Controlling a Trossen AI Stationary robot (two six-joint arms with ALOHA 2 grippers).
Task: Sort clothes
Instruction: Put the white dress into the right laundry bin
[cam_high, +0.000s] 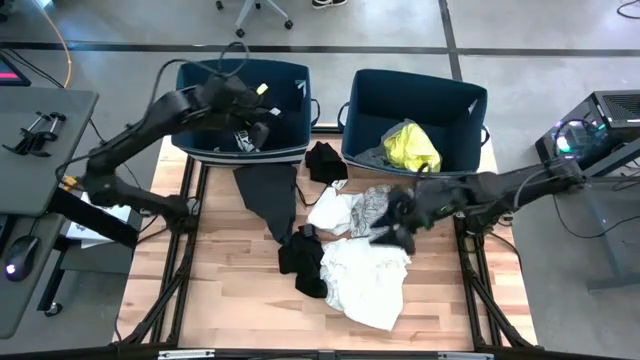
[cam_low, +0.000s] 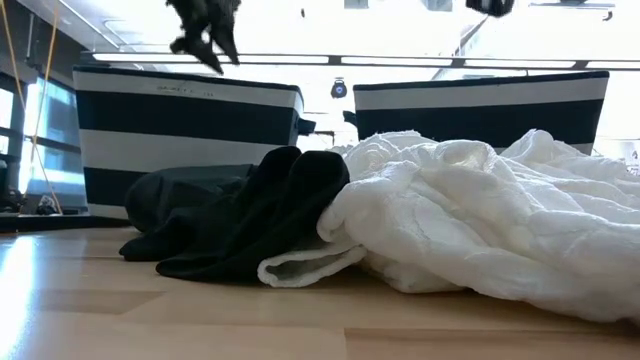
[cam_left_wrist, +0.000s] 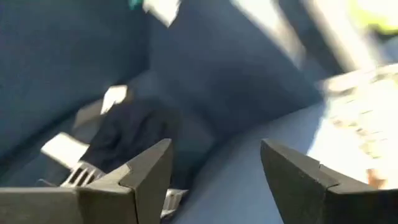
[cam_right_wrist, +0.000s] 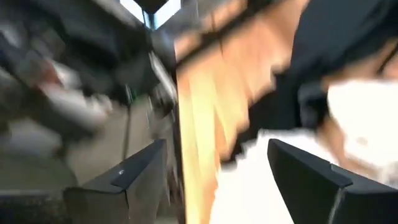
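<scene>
My left gripper (cam_high: 262, 118) is open and empty over the left navy bin (cam_high: 200, 75); in its wrist view (cam_left_wrist: 214, 180) dark clothes (cam_left_wrist: 127, 134) lie on the bin's floor. My right gripper (cam_high: 400, 213) is open and empty (cam_right_wrist: 217, 180) above the table's middle, over a grey patterned garment (cam_high: 372, 203). On the table lie a large white garment (cam_high: 365, 282), a black one (cam_high: 305, 262), a small white one (cam_high: 332, 210) and another black one (cam_high: 325, 160). A dark grey garment (cam_high: 268, 192) lies on the table in front of the left bin. A neon yellow garment (cam_high: 410, 148) lies in the right bin (cam_high: 372, 95).
The two bins stand side by side at the table's far edge. The clothes pile fills the table's middle; bare wood (cam_high: 230, 290) shows at the near left. A desk with a mouse (cam_high: 20, 255) stands left of the table, and equipment (cam_high: 600, 120) stands right of it.
</scene>
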